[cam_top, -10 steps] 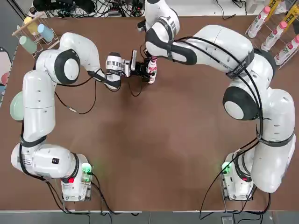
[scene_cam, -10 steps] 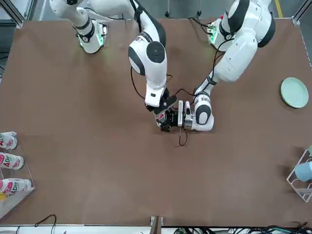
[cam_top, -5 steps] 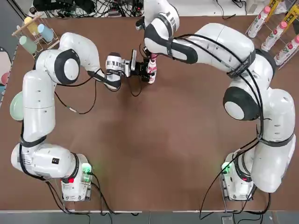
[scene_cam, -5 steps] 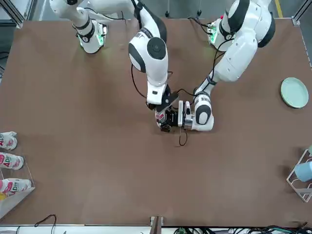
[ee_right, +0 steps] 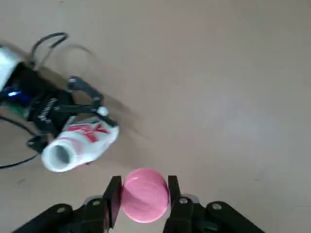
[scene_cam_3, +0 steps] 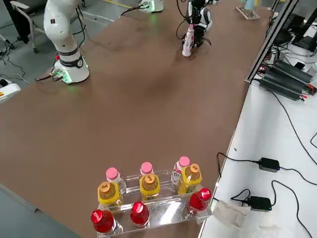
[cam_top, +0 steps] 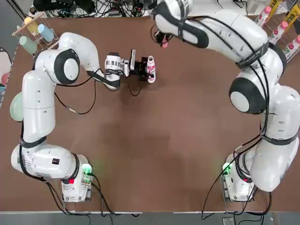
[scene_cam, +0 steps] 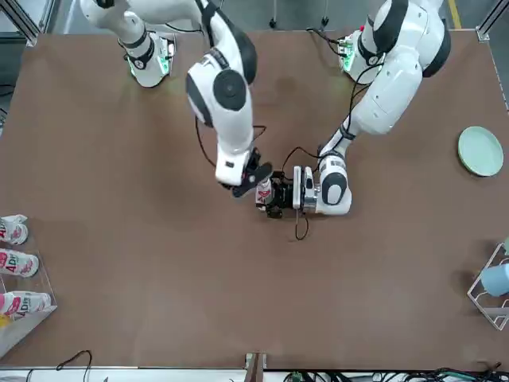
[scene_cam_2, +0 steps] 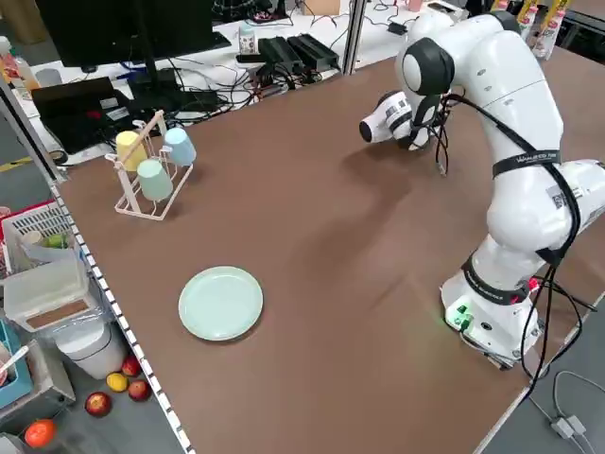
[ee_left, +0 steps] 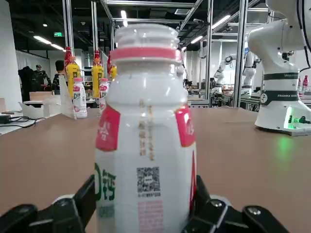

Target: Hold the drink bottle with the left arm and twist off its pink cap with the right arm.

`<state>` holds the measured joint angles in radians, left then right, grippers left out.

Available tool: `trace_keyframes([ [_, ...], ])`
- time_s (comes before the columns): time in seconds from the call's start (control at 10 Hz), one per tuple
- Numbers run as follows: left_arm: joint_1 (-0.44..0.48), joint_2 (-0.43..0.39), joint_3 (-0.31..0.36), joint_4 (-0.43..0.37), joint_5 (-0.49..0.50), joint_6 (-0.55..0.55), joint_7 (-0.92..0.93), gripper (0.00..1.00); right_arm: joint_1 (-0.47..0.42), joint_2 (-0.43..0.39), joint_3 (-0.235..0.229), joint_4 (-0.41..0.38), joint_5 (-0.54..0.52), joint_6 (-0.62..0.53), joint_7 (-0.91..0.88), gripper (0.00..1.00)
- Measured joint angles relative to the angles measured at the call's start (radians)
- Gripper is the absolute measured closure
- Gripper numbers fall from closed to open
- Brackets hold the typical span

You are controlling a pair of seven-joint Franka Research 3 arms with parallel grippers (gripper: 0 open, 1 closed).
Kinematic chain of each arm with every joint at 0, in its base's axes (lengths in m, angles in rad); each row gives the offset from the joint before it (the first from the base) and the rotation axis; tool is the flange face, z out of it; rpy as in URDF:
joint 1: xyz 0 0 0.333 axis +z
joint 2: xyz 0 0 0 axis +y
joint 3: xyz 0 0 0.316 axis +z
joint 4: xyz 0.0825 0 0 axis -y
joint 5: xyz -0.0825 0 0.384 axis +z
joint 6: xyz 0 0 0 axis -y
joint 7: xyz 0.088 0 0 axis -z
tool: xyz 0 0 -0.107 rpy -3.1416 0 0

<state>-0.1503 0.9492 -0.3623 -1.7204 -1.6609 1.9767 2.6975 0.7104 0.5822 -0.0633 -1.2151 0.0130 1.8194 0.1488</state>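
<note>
The drink bottle (cam_top: 151,69) stands upright on the brown table, its white neck bare; in the left wrist view the drink bottle (ee_left: 146,145) shows only a pink ring below the mouth. My left gripper (cam_top: 142,69) lies low beside it, closed on the bottle, a finger (ee_left: 85,201) on either side. My right gripper (ee_right: 144,194) hangs above and apart from the drink bottle (ee_right: 80,140), shut on the pink cap (ee_right: 144,195). In the top view the pink cap (cam_top: 164,44) sits farther back than the bottle. The front view shows the bottle (scene_cam: 263,191) between both wrists.
A clear rack of longer bottles (scene_cam_3: 148,198) stands at the robot's far right corner (cam_top: 276,28). A cup rack (cam_top: 35,33) and a pale green plate (cam_top: 16,105) lie on the left side. Black cables (cam_top: 89,101) trail from the left wrist.
My right gripper has lifted off the bottle with the pink cap and moved back and to the right. The left gripper's fingers still grip the bottle, which stays put.
</note>
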Motion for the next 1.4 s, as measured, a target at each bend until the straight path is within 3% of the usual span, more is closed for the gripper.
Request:
trace_keyframes([
  [0.1, 0.001, -0.005, 0.005, -0.001, 0.0, 0.001, 0.0, 0.01, -0.043, -0.002, -0.001, -0.009, 0.001, -0.001, -0.008, 0.57],
  [0.3, 0.006, -0.026, 0.022, -0.019, 0.0, 0.001, 0.0, 0.0, -0.11, -0.001, -0.002, -0.054, 0.0, 0.043, -0.031, 0.57],
  [0.7, 0.067, -0.102, 0.047, -0.099, 0.048, 0.001, 0.0, 0.0, -0.167, 0.006, -0.003, -0.307, 0.0, 0.367, -0.054, 0.57],
  [0.9, 0.148, -0.143, 0.051, -0.142, 0.117, 0.0, 0.0, 0.0, -0.166, 0.006, -0.001, -0.388, 0.0, 0.446, -0.054, 0.57],
  [1.2, 0.36, -0.26, 0.052, -0.197, 0.3, -0.001, -0.082, 0.0, -0.146, 0.006, 0.007, -0.432, 0.0, 0.486, -0.031, 0.52],
  [1.3, 0.434, -0.298, 0.052, -0.206, 0.407, -0.002, -0.169, 0.0, -0.144, 0.006, 0.007, -0.433, 0.0, 0.486, -0.024, 0.46],
  [1.4, 0.492, -0.325, 0.052, -0.199, 0.538, -0.004, -0.251, 0.0, -0.143, 0.006, 0.007, -0.432, 0.0, 0.487, -0.022, 0.34],
])
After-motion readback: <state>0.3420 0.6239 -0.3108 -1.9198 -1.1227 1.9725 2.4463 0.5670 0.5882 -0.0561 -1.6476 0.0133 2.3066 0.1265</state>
